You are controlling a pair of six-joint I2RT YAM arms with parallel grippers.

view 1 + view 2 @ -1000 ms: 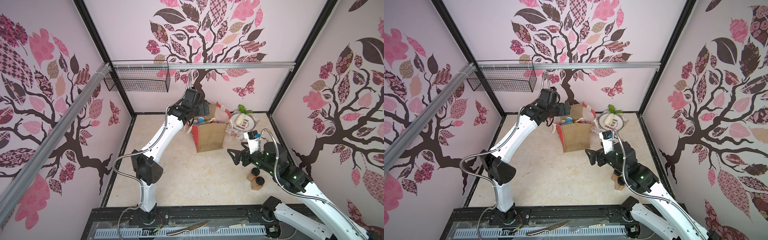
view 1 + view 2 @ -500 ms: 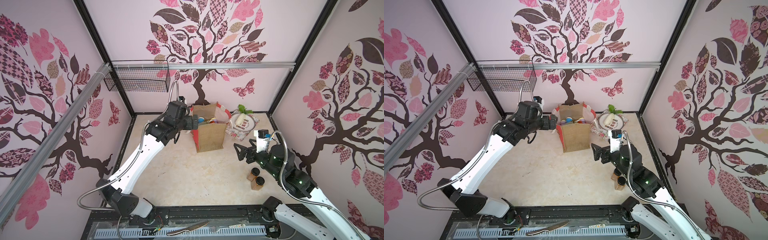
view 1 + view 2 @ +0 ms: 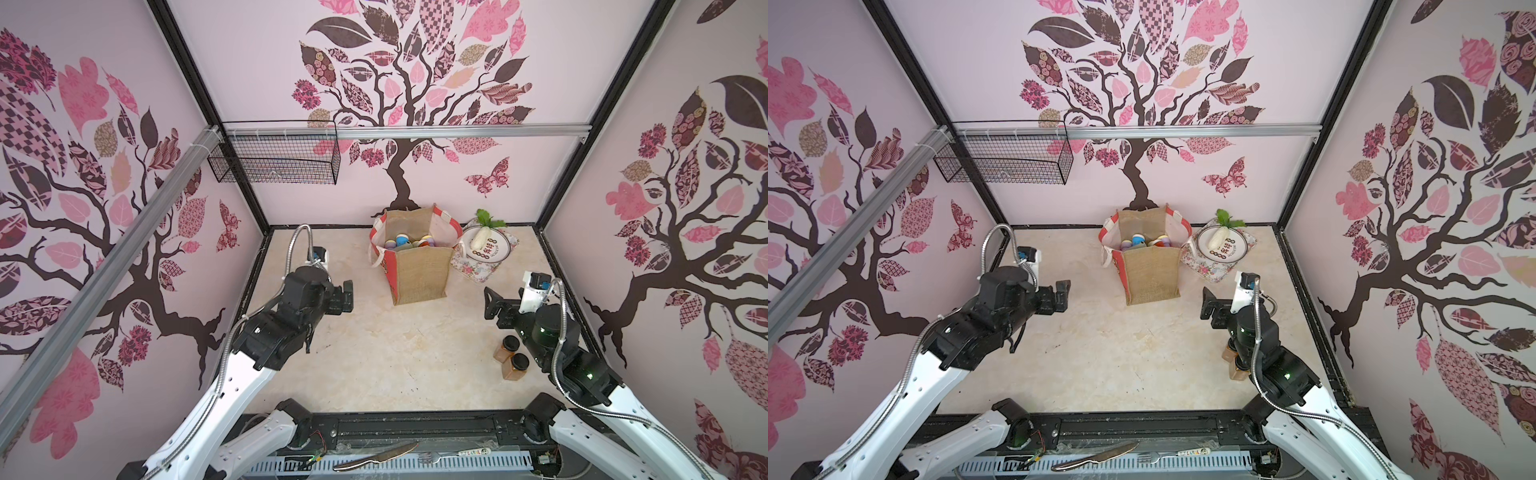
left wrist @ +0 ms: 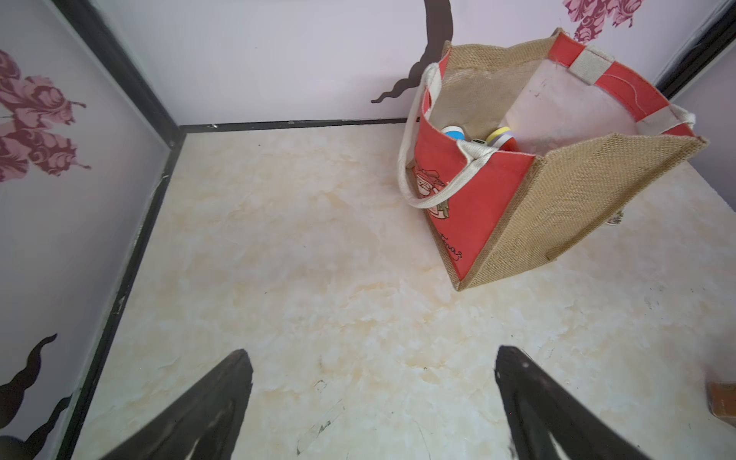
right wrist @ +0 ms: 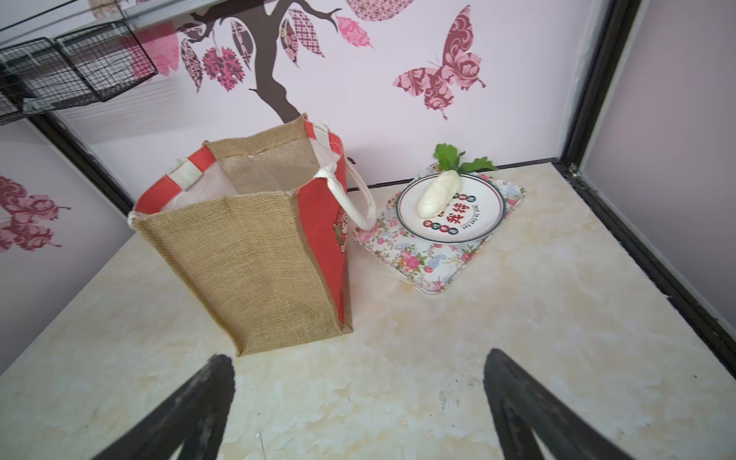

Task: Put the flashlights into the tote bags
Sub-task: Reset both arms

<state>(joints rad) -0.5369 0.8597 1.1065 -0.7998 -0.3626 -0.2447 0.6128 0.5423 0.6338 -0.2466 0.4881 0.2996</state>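
While the tote bag [image 3: 419,274] stands upright at 12 o'clock on the bench [image 3: 374,365], just as it did a second ago, the left arm has pulled well away from it. Back then the left pincer [image 3: 347,297] hung at the bag's open mouth; half a second ago it was just beside the bag's 9 o'clock side. Now it sits at about 8 o'clock from the bag, clear of it, above bare bench. The left wrist view shows this pincer [image 4: 372,352] spread wide with nothing between its fingers.

The flashlights [image 3: 402,240] lie inside the bag in both top views. A blue head [image 4: 454,133] and a yellow-ringed lilac one [image 4: 501,135] peek over the red panel in the left wrist view.

The right pincer [image 3: 492,303] rests at roughly 4 o'clock from the bag, shifted slightly toward 3 o'clock since a second ago. It too is spread and empty in the right wrist view [image 5: 358,355].

Two brown jars [image 3: 510,348] stand together at 4 o'clock on the bench, just beside the right arm. A white plate [image 3: 496,249] carrying a radish [image 3: 480,239] sits on a floral tray [image 3: 473,266] at 3 o'clock from the bag, unchanged.
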